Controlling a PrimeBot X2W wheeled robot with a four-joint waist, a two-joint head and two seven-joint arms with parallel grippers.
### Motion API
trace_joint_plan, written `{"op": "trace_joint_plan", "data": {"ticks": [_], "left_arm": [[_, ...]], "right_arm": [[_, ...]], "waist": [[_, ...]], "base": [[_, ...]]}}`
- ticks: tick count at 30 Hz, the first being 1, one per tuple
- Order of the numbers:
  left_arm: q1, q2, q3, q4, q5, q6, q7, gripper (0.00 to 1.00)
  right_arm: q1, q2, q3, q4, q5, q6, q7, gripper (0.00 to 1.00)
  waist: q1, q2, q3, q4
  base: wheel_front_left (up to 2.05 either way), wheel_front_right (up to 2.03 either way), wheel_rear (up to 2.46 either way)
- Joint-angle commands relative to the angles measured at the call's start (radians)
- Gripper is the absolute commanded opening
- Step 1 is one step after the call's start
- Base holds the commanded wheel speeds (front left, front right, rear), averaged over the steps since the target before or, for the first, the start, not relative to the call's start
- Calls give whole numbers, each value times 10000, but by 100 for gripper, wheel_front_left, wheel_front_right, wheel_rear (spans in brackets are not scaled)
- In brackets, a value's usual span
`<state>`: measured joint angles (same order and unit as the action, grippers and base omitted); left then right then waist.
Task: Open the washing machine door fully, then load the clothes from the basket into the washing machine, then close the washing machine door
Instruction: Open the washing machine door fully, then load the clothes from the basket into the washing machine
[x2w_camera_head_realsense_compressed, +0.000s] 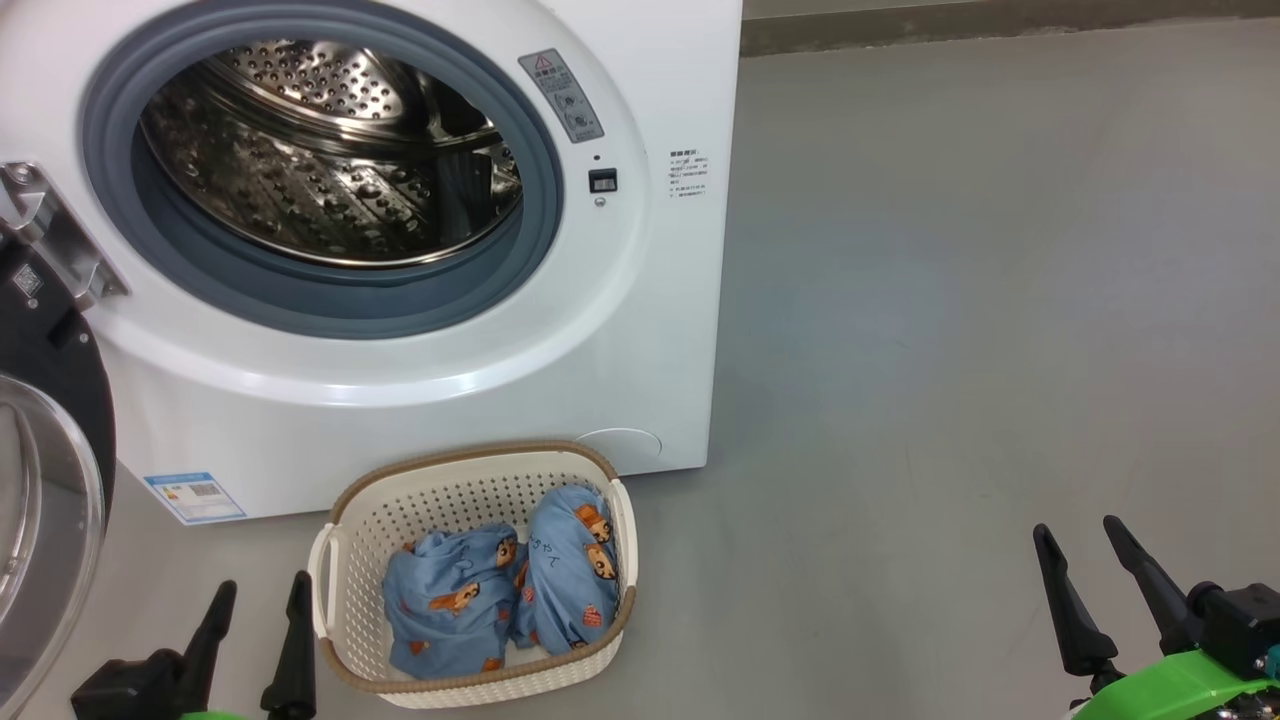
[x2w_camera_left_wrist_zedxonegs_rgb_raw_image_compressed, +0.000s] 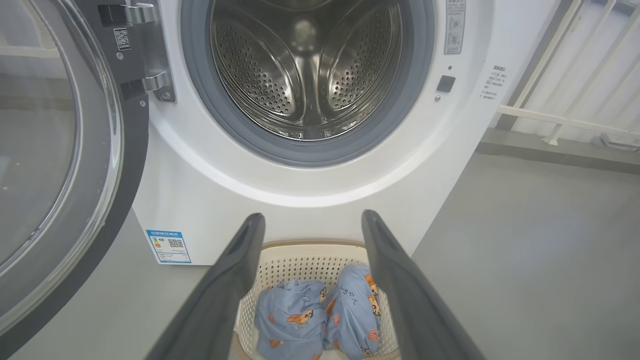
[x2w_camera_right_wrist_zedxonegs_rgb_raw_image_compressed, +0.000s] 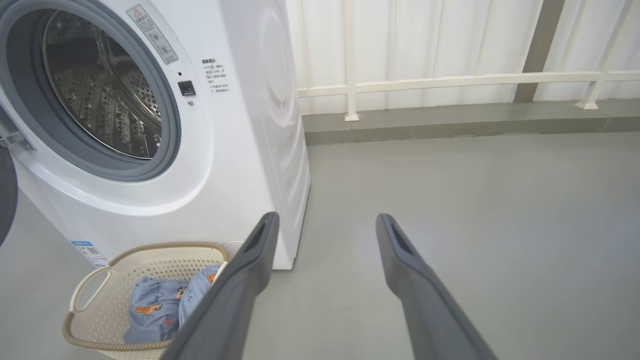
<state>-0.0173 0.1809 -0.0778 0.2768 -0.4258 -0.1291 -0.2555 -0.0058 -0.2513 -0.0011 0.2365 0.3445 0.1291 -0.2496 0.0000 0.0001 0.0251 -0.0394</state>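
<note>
Since the washing machine door (x2w_camera_head_realsense_compressed: 50, 480) hangs wide open left of the left gripper (x2w_camera_head_realsense_compressed: 264, 582), it's spread empty for the clothes (x2w_camera_head_realsense_compressed: 500, 600) in the basket (x2w_camera_head_realsense_compressed: 470, 451) just right; right gripper (x2w_camera_head_realsense_compressed: 1075, 527) gapes empty too.

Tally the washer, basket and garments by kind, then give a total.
Big white front-loading washing machine: 1
Cream-white perforated plastic basket with brown rim: 1
Light blue bear-printed fabric garments: 2
Total: 4

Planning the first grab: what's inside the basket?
Two bunched light blue bear-print garments lie side by side in the basket. Anything beneath them is hidden.
</note>
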Motion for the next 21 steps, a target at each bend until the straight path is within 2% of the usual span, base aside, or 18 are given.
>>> {"op": "trace_joint_plan", "data": {"ticks": [1, 13, 21], "left_arm": [[-182, 282, 316, -199, -109, -15, -63, 100], [-248, 318, 316, -167, -307, -15, -63, 100], [-305, 375, 183, -165, -403, -15, -63, 100]], "right_arm": [[-43, -141, 159, -276, -134, 16, -122, 100], [-74, -130, 169, -283, -134, 16, -122, 100], [-116, -121, 229, -264, -114, 16, -122, 100]], "waist": [[0, -1, 9, 10], [0, -1, 60, 59], [0, -1, 83, 45]], "base": [[0, 0, 0], [2, -6, 4], [55, -124, 68]]}}
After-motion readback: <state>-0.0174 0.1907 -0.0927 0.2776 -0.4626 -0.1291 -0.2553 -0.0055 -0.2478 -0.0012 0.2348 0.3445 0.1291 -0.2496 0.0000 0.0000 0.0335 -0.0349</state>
